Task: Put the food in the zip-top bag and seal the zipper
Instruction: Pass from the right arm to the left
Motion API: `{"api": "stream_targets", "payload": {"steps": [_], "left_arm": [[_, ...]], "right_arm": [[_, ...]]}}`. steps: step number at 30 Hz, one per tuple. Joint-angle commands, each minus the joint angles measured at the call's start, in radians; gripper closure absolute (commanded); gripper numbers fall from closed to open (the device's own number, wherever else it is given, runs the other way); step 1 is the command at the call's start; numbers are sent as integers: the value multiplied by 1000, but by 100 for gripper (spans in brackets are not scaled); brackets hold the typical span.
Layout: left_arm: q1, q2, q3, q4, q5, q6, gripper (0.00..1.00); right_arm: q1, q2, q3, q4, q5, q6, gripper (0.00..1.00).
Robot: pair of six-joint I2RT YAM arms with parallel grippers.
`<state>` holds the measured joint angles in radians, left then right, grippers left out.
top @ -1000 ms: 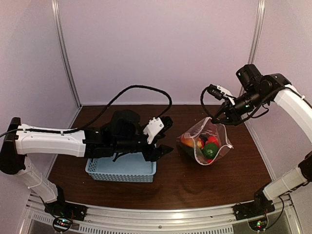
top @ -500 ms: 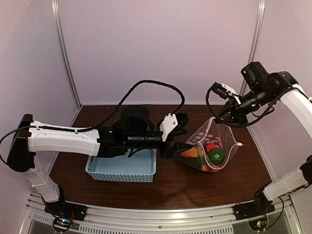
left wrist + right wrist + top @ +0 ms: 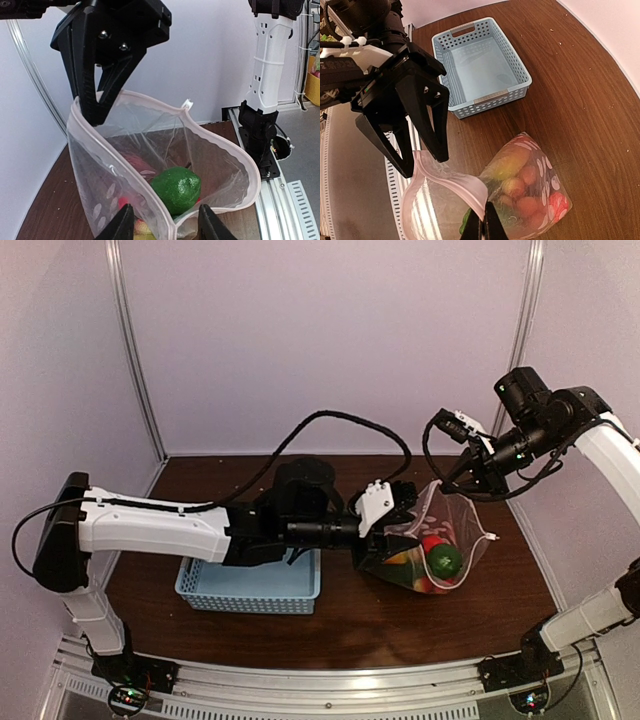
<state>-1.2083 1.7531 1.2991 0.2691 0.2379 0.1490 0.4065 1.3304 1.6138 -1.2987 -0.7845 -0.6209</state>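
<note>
The zip-top bag, clear with white dots, stands on the table with its mouth held open. The food lies inside: a round green piece on top, red and orange pieces below. My right gripper is shut on the far end of the zipper, a pale strip round the mouth. My left gripper is open, its fingers on either side of the near end of the mouth, not closed on it. In the right wrist view, the left gripper straddles the strip.
The light-blue perforated basket sits left of the bag, under the left arm, with nothing visible inside. A black cable loops above the left arm. Booth walls and the right arm's base post stand close by.
The left arm has reached right from above the basket to the bag's mouth. The right gripper already held up the bag's edge a second ago and has since held nearly still.
</note>
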Motion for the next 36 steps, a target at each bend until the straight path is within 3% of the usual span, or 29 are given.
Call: {"api": "stream_targets", "payload": {"steps": [1,18,33,36], "left_arm": [[-11,30,45,-13,-31,81,57],[-16,42,33,-6,-104,178,78],[-13,11,27,-6,-171,136,92],[-2,9,46,-30,-189,91,94]], "right_arm": [[7,-17,31,-5,-40,14,100],[8,7,35,-8,-56,29,100],[8,33,37,-7,-35,26,100],[-10,47,67,-48,-12,-4,90]]}}
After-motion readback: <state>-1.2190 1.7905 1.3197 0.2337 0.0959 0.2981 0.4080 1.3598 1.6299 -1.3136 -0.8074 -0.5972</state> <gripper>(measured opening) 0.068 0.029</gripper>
